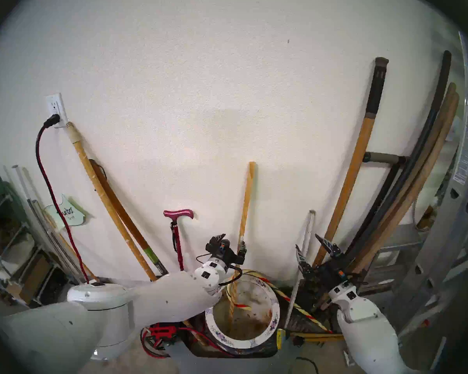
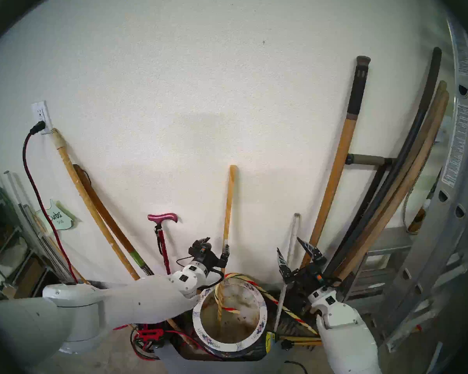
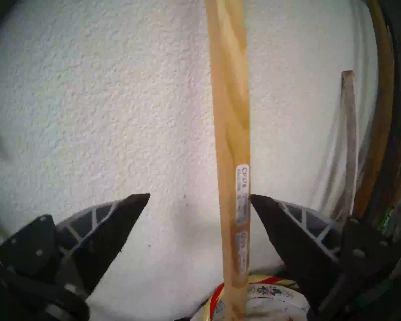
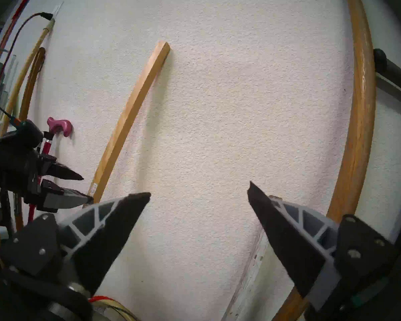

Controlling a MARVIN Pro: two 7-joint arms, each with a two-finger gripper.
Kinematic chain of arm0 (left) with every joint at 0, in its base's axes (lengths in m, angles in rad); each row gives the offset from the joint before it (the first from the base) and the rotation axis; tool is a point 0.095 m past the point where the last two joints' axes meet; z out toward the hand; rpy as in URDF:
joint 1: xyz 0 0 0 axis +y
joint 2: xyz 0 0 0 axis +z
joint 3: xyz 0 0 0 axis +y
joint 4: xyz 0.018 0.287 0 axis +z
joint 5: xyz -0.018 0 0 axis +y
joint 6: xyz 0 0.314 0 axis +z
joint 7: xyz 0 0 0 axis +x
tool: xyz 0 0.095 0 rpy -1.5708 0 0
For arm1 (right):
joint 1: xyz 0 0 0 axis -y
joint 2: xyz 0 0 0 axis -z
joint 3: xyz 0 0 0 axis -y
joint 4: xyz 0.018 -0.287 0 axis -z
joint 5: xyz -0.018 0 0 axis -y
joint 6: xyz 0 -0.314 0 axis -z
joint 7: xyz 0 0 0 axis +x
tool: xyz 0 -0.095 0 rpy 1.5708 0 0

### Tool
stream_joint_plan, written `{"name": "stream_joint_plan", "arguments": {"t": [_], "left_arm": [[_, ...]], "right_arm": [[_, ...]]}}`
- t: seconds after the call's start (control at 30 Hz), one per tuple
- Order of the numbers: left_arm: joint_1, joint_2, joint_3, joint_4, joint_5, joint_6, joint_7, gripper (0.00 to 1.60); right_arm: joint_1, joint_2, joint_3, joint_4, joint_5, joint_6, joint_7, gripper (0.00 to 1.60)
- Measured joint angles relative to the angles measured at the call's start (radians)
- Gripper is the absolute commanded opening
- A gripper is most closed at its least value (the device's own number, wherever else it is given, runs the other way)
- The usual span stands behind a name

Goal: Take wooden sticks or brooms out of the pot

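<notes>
The pale wooden pole [image 3: 232,133] stands in the flowered pot [image 1: 274,315], leaning on the wall. It is bracketed by the spread fingers of the left gripper [image 3: 200,195], one tip touching its label. The pole should be centred before closing, then drawn straight upward. The right gripper [image 4: 199,193] is spread, empty.

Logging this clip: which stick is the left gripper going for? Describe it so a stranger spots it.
Find the wide flower-rimmed ceramic pot below the white wall. The pale yellow wooden pole stands in it, between the open left gripper's fingers. It alone carries a white label.
</notes>
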Motion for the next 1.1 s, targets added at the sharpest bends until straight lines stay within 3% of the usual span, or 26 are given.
{"name": "stream_joint_plan", "arguments": {"t": [0.63,0.67,0.7,0.73,1.1], "left_arm": [[-0.028,-0.194,-0.043,0.34,-0.054,-0.028,-0.152,1.6],[-0.03,-0.207,-0.046,0.364,-0.057,-0.031,-0.159,1.55],[-0.031,-0.213,-0.047,0.374,-0.058,-0.032,-0.162,0.27],[-0.032,-0.223,-0.05,0.391,-0.061,-0.035,-0.168,0.0],[-0.035,-0.294,-0.061,0.51,-0.069,-0.097,-0.201,0.0]], "right_arm": [[0.0,0.0,0.0,0.0,0.0,0.0,0.0,1.6],[0.0,0.0,0.0,0.0,0.0,0.0,0.0,1.6],[0.0,0.0,0.0,0.0,0.0,0.0,0.0,1.6],[0.0,0.0,0.0,0.0,0.0,0.0,0.0,1.6],[0.0,0.0,-0.001,0.0,0.001,0.0,0.0,1.6]]}}
